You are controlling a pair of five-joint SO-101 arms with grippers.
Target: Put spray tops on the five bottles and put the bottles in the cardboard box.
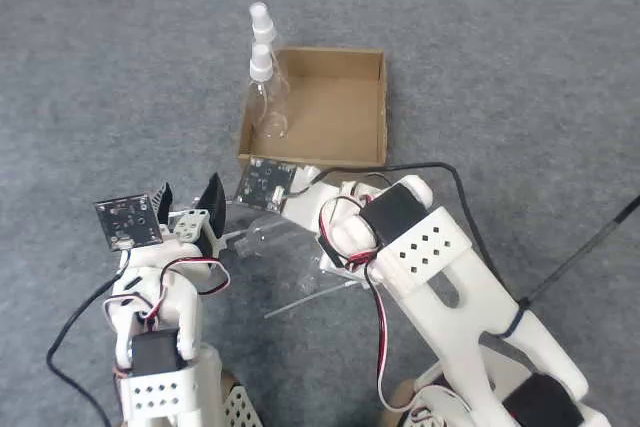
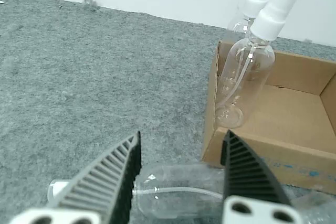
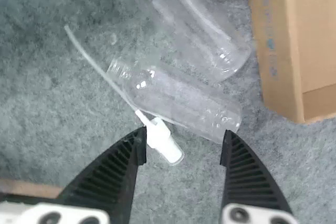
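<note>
Left gripper (image 2: 182,135) and right gripper (image 3: 184,132) gape empty over lying bottles (image 3: 178,98) beside the cardboard box (image 2: 252,150).

light: bright, even | shadows: soft, faint | glare: glints on bottles (image 3: 178,103)

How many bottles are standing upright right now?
2. The nearer bottle stands inside the cardboard box by its left wall; the farther bottle stands right behind it at the far corner. Others may be hidden.
</note>
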